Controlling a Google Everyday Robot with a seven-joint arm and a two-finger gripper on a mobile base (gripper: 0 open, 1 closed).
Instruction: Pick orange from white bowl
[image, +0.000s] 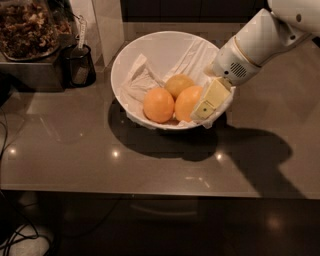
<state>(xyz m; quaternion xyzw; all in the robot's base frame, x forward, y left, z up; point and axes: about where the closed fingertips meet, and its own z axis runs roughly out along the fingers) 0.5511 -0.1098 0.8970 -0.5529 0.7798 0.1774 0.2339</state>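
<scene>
The orange (186, 102), smooth and evenly coloured, lies right of centre in the white bowl (150, 45), seemingly touching the end effector (204, 111) by the rim. The end effector is open and holding nothing. Bare surface (75, 150) spreads in front.

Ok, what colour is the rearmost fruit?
The rearmost fruit is yellowish, camera view; the gripper is at the right rim of the white bowl.

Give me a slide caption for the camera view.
Gripper inside the paper-lined white bowl, beside the rightmost fruit of three, on a dark countertop.
</scene>
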